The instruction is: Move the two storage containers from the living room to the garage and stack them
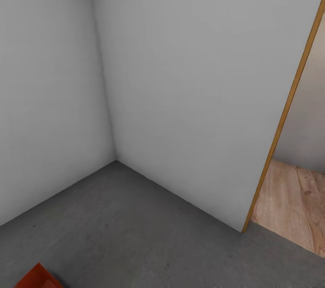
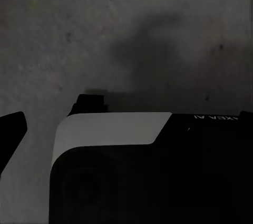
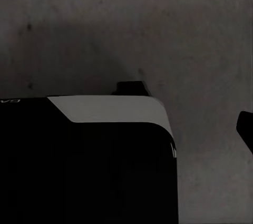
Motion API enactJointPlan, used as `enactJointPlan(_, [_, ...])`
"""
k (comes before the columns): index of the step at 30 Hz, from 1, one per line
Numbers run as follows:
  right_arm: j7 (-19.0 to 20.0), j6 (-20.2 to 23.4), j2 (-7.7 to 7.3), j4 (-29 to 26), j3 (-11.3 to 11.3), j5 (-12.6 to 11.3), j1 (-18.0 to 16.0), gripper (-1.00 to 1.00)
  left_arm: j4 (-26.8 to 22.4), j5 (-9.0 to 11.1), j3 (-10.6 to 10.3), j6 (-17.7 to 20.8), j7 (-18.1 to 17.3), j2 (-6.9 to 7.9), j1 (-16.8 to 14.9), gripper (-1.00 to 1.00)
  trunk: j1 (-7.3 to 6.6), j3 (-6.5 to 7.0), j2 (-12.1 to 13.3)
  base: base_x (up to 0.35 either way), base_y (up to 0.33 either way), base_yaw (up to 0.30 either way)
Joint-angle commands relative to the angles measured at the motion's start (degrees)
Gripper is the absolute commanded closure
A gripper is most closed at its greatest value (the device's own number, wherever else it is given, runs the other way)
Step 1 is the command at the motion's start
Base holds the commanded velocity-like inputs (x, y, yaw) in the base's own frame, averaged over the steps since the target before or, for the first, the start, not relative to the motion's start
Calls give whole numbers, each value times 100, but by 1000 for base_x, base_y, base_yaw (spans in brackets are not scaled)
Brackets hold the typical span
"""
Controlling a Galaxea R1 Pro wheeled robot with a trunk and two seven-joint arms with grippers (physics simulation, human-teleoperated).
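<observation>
At the lower left corner of the head frame, a corner of one orange-red storage container (image 1: 38, 278) sits on the garage's grey concrete floor (image 1: 149, 234), with the doorway (image 1: 289, 112) to wood flooring at right. Seemingly one bin is delivered, so fetching the second comes next. Both grippers are open and empty.

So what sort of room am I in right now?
Probably the garage: rough dark grey concrete floor, bare pale grey walls, and a wood-framed doorway opening onto light plank flooring. An orange-red container corner shows bottom left.
</observation>
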Motion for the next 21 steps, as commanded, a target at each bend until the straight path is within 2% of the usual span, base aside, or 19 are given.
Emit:
enactJointPlan(1, [-2, -25, 8, 17, 45, -56, -7, -100, -3, 60, -21, 1, 4, 0, -2, -100, 0, -2, -3, 0, 0, -212])
enactJointPlan(21, [-1, -27, 4, 17, 45, -52, -7, -100, -3, 60, -21, 1, 4, 0, -2, -100, 0, 68, -3, 0, 0, -227])
